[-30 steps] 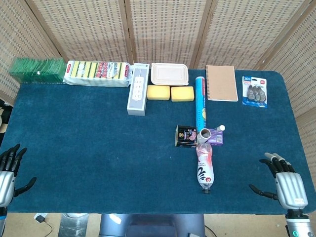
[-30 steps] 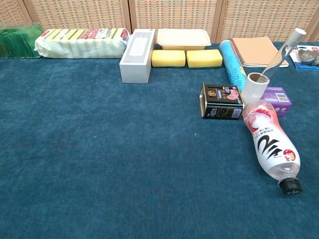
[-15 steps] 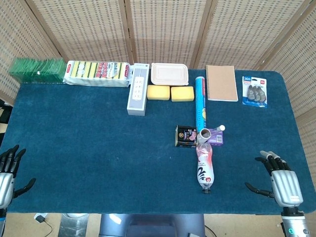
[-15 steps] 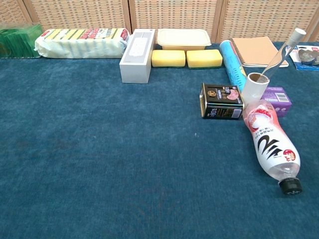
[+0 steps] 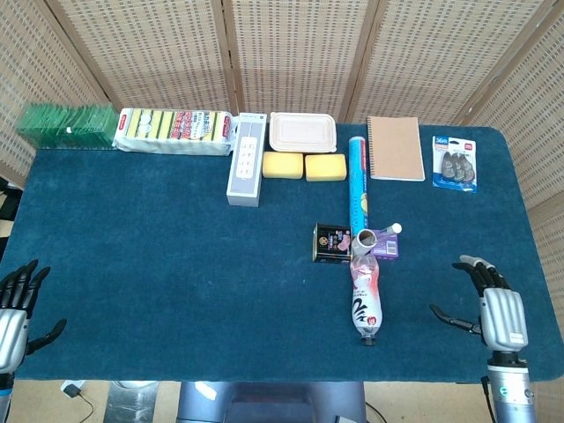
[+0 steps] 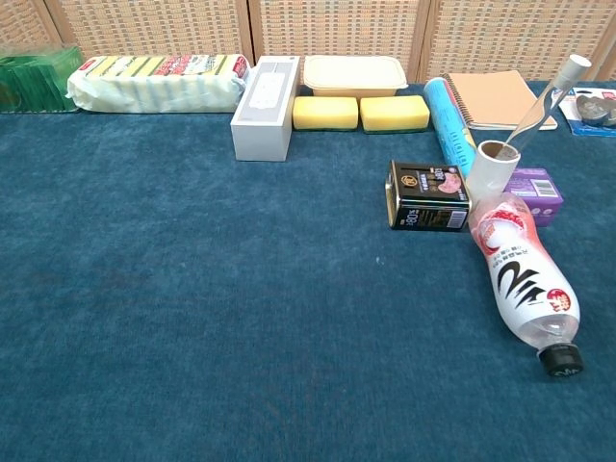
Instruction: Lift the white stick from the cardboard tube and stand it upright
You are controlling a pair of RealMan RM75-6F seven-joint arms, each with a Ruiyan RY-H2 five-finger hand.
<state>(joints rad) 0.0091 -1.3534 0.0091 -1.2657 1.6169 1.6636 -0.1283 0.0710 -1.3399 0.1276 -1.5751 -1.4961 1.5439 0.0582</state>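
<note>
Right hand now further forward and slightly inward than a second ago, edging up from the table's near right corner toward the clutter; left hand barely shifted at the near left edge. Both released, fingers spread, holding nothing. Nothing on the table moved.

Stick well ahead and to the left of the right hand, leaning out of the tube with its capped end tilted up and away to the right, lower end down inside. Tube upright, hemmed in: bottle lying against its near side, tin just left, purple box just right.

Likely trouble, judged from this layout:
- Tube light and unanchored, so apt to tip or lift along with the stick if pulled at a slant
- Bottle in the approach path, free to roll if brushed by the wrist
- Thin stick easy to pinch off-centre, then swing or slip
- Small base, so prone to topple once stood up
</note>
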